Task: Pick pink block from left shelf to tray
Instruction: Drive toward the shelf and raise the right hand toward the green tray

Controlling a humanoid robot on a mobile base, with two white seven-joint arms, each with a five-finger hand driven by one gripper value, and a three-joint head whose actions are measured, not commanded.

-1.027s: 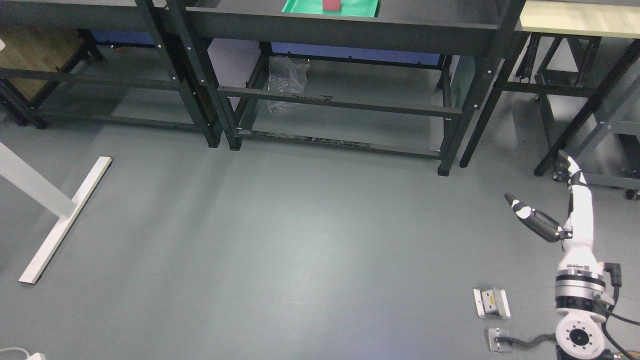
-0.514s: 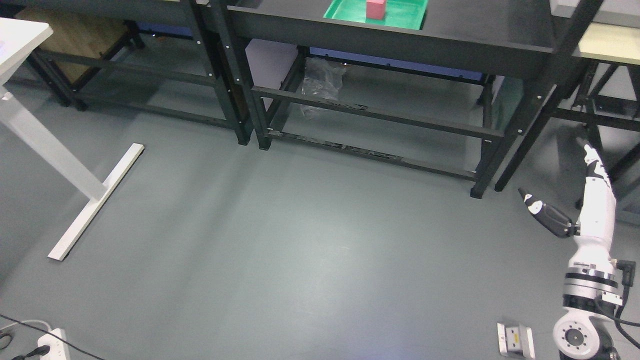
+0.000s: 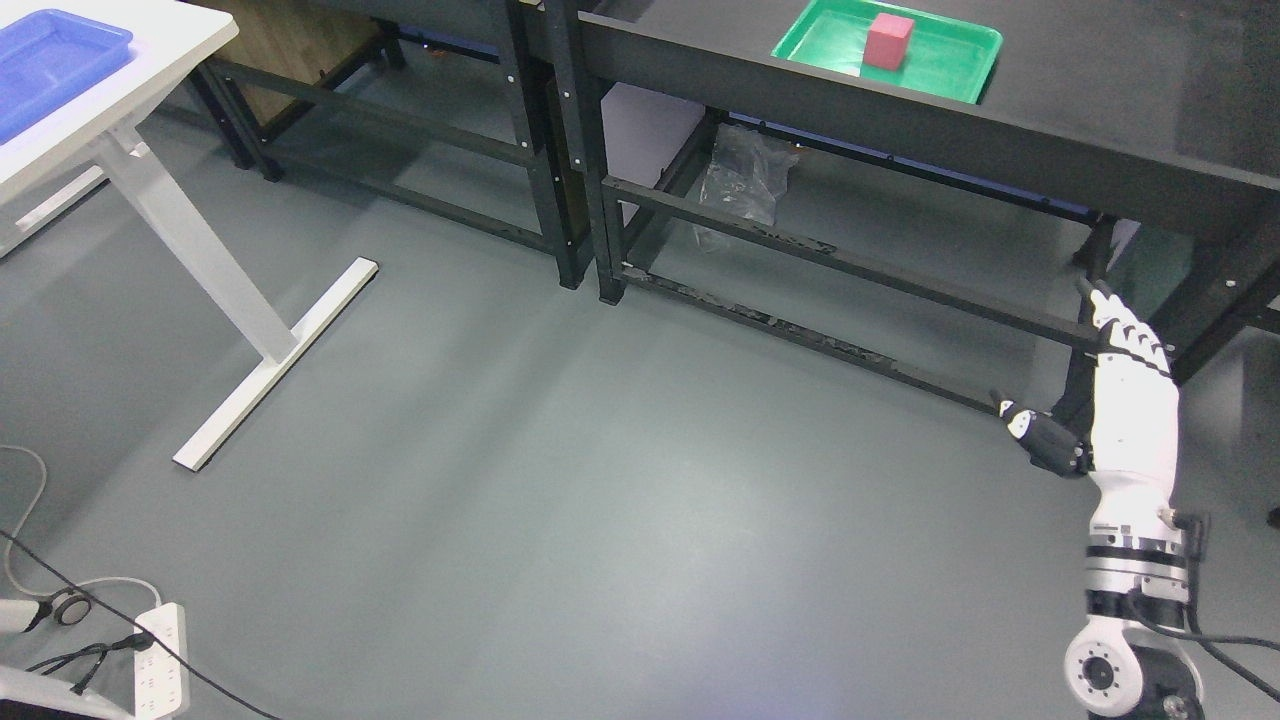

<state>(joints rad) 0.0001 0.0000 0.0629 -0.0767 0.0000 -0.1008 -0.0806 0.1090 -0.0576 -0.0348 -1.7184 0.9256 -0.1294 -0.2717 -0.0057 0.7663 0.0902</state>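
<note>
Pink was the colour of the small square block (image 3: pixel 889 41), and it was seen standing upright inside a shallow green plastic tray (image 3: pixel 950 62). The block was placed near the middle of that tray, with bare green floor left free on its right. The tray itself was set on the flat black top of a dark metal shelf (image 3: pixel 1080 150), near the front edge of that top and well in from its left corner.

Only the robot's right hand (image 3: pixel 1128 400) was seen, white with black joints, held low near the right edge of the picture, in front of the shelf's lower bars and far below the block. Its fingers were held out straight and loose, the thumb was stuck out to the left, and nothing was held in them. The left hand was not seen at all.

The block was judged to be light and hard, most likely foam or plastic, so it would not be squashed or broken by a firm hold. Its sides looked flat and smooth, so a slip could be expected if it were pinched too softly. It was thought best for the block to be taken by two flat sides that face each other, thumb on one and fingers on the other, close to the middle of its height.

A flat blue plastic bin (image 3: pixel 50 65) was seen on a white table (image 3: pixel 165 45) at the far left.
</note>
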